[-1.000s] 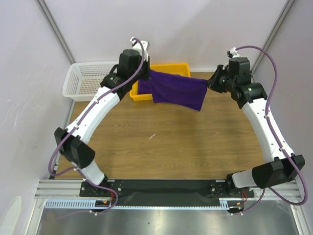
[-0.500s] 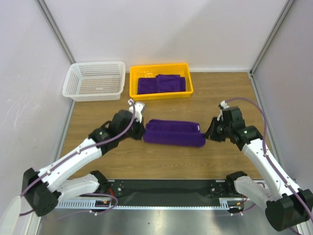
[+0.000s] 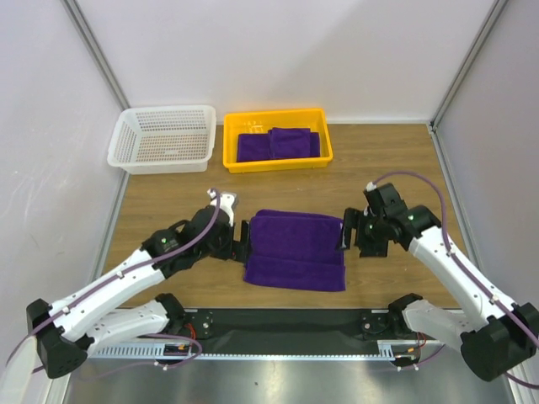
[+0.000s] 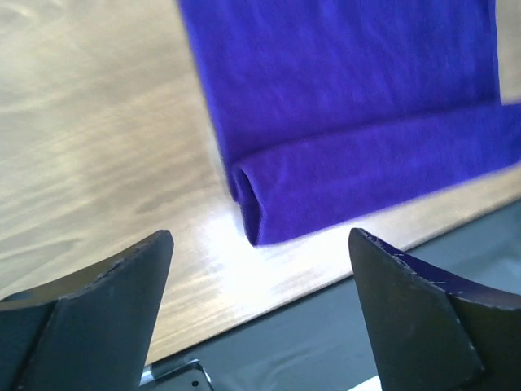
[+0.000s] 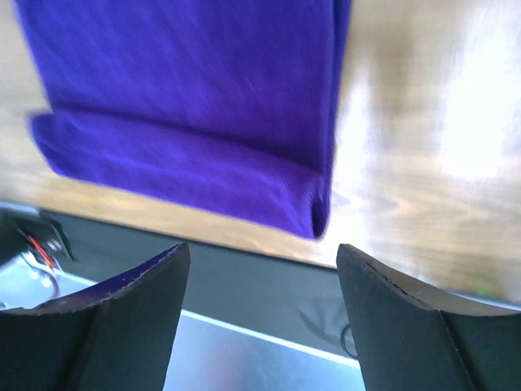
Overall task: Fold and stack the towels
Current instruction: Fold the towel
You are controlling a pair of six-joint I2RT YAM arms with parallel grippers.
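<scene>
Left fingers (image 4: 98, 309): spread wide and holding nothing, just off the left end of the towel (image 3: 295, 248).
Right fingers (image 5: 122, 326): also apart and empty, just beside the towel's right end.
What changed: a moment ago both pairs were pinched shut on the ends of a narrower bundle. Now they have let go and the cloth lies broader and flat.
Meaning: this fold looks laid down to me. Another fold and the stacking likely remain.
Towel: between the two pairs, near the worktop's near edge, midway along it, with a doubled lip on its near side.
Farther out: the yellow tray (image 3: 278, 164) at the far edge holds folded towels (image 3: 278, 145).
</scene>
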